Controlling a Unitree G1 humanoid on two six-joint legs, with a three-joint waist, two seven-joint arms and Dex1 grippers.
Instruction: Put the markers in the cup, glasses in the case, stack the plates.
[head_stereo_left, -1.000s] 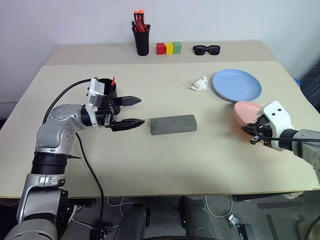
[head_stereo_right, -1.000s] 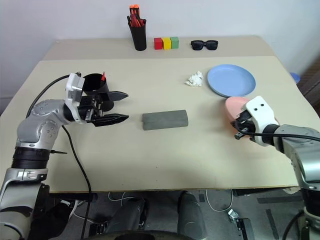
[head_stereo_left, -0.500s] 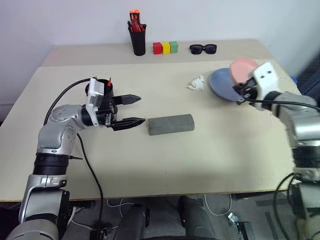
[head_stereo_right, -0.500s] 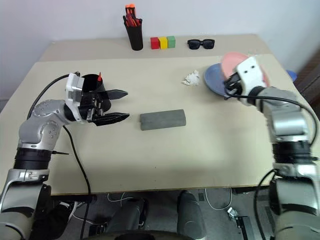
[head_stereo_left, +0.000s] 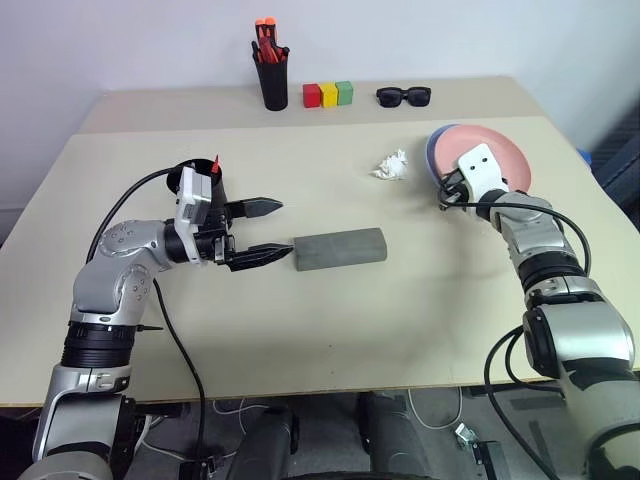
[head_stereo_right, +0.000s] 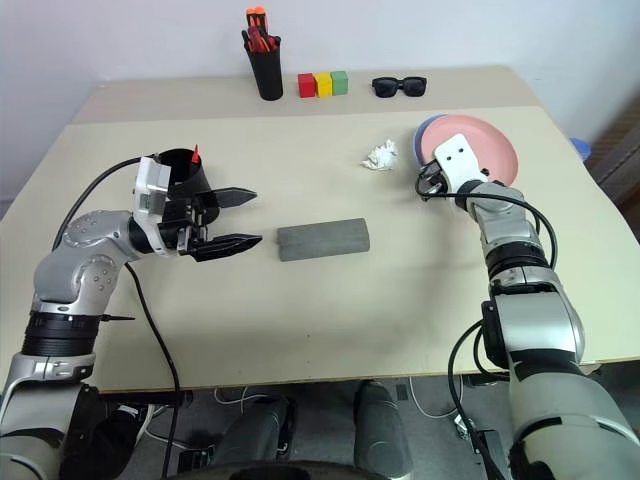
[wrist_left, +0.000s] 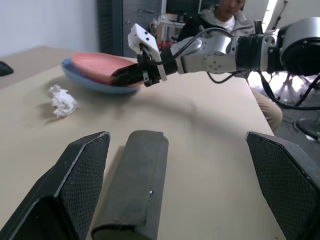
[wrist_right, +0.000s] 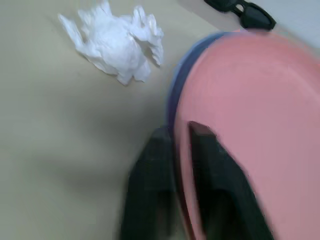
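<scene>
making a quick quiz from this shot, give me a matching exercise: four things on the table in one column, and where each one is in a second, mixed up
Things:
1. pink plate
2. grey case
3. crumpled tissue
4. black sunglasses

Places:
A. at the table's far edge, beside the coloured blocks
B. on the blue plate
C. just ahead of the left gripper
D. on the table next to the plates

Pairs: 1-B, 2-C, 3-D, 4-A

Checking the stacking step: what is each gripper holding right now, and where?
Right gripper straddles the pink plate at its near rim; left gripper holds nothing.
</scene>
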